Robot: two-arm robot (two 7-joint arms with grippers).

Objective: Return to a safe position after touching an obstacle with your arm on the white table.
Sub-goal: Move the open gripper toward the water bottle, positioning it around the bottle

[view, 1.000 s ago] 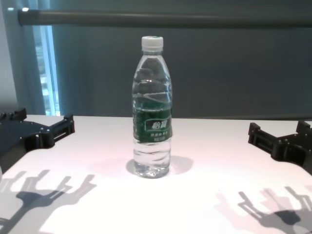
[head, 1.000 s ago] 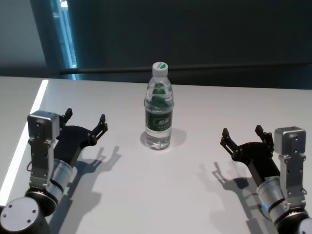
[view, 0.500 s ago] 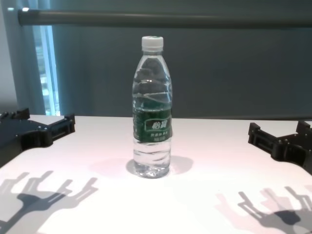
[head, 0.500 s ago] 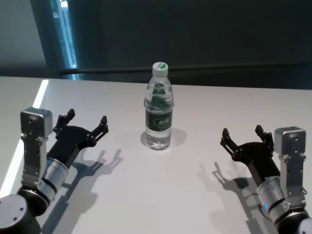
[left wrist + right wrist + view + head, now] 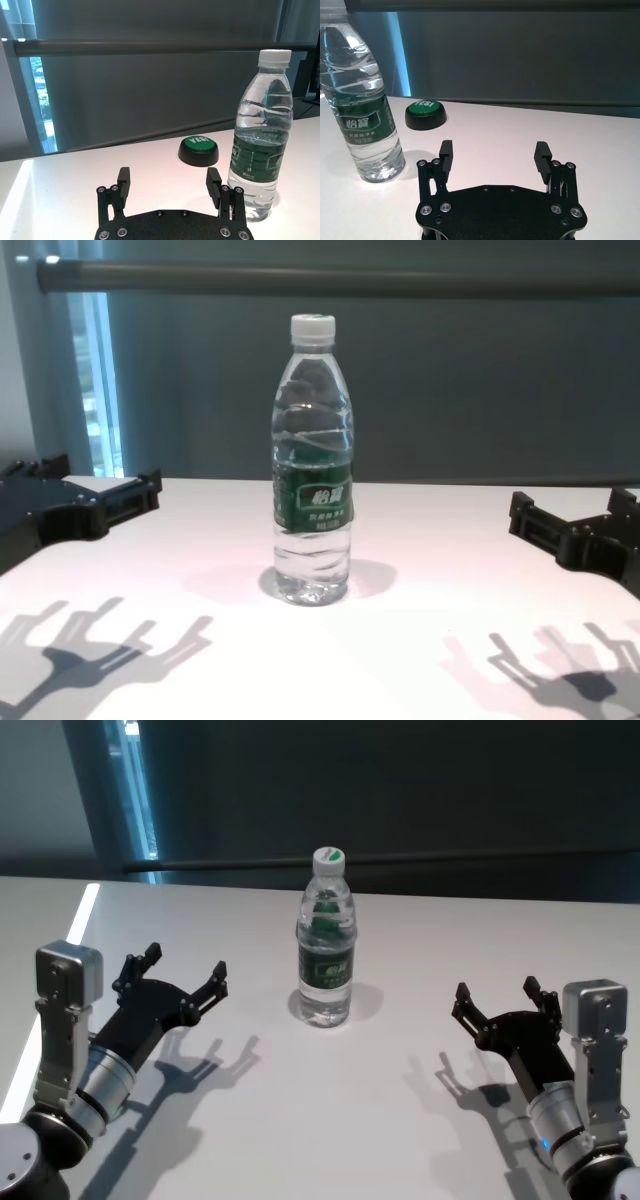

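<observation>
The obstacle, a clear water bottle with a white cap and green label, stands upright mid-way across the white table. It also shows in the chest view and in both wrist views. My left gripper hovers open over the table, left of the bottle and apart from it. My right gripper is open and empty at the right, well away from the bottle.
A round black button with a green top sits on the table beyond the bottle. A dark horizontal rail runs along the far side. A bright window strip is at the back left.
My left arm has shifted: its wrist block dropped and moved left while the open fingers edged slightly toward the bottle. The right arm and the bottle have not moved.
</observation>
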